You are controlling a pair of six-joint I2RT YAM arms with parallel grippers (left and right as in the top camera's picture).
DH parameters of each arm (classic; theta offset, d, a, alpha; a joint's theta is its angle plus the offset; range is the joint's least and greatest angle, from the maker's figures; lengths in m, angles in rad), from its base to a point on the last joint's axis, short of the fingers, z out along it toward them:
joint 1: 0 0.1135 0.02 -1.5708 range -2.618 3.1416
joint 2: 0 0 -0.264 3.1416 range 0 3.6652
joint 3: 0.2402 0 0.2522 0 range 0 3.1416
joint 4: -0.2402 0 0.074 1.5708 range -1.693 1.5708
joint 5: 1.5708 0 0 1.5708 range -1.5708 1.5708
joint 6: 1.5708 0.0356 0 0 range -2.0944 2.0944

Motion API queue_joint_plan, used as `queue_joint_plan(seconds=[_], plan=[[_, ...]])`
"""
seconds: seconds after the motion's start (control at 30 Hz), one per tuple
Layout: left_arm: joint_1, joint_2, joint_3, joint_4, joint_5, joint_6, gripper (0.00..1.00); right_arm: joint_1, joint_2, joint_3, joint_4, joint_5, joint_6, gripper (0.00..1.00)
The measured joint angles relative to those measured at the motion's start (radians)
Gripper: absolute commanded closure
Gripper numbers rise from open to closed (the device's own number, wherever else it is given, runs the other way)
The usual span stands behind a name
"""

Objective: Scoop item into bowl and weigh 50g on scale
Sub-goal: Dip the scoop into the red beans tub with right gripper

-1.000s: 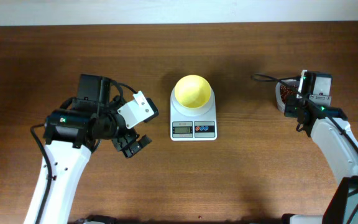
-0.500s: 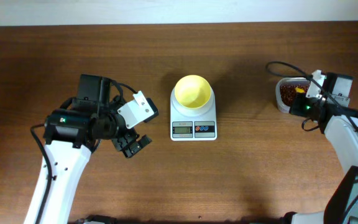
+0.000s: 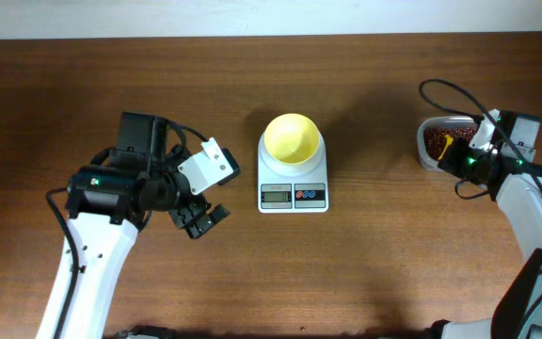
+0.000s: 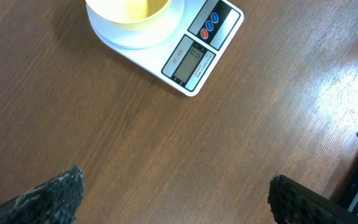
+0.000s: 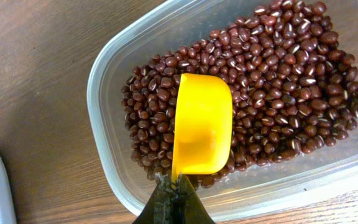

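Yellow scoop (image 5: 202,124) clenched in R pincer (image 5: 174,198), over beans (image 5: 278,62); L pincer (image 4: 174,184) released.

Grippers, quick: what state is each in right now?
Left gripper: open, holding nothing.
Right gripper: fingers shut on the handle of the small yellow plastic scoop, over the small dark red-brown beans.

the small round pale-yellow plastic bowl (image 3: 292,139) sits on the white rectangular digital scale (image 3: 293,196) at centre. well to its right, the clear plastic tub (image 5: 101,93) holds small red-brown beans (image 5: 278,74), a yellow plastic scoop (image 5: 202,124) among them.
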Motion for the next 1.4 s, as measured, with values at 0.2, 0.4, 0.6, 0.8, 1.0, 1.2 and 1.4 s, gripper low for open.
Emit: queue_joint_plan(seconds=[0.2, 0.4, 0.6, 0.8, 1.0, 1.2, 1.4], plan=[[0.000, 0.000, 0.000, 0.000, 0.000, 0.000, 0.01, -0.035, 0.004, 0.000, -0.011, -0.078, 0.065, 0.96], [0.000, 0.000, 0.000, 0.000, 0.000, 0.000, 0.01, -0.035, 0.004, 0.000, -0.018, -0.086, 0.197, 0.96], [0.000, 0.000, 0.000, 0.000, 0.000, 0.000, 0.01, -0.064, 0.005, 0.000, -0.025, -0.105, 0.237, 0.96], [0.000, 0.000, 0.000, 0.000, 0.000, 0.000, 0.01, -0.170, 0.008, 0.000, -0.024, -0.206, 0.246, 0.96], [0.000, 0.000, 0.000, 0.000, 0.000, 0.000, 0.01, -0.278, 0.017, -0.001, -0.005, -0.381, 0.245, 0.96], [0.000, 0.000, 0.000, 0.000, 0.000, 0.000, 0.01, -0.284, 0.017, -0.002, 0.008, -0.489, 0.245, 0.96], [0.000, 0.000, 0.000, 0.000, 0.000, 0.000, 0.01, -0.309, 0.017, -0.003, 0.008, -0.551, 0.242, 0.96]])
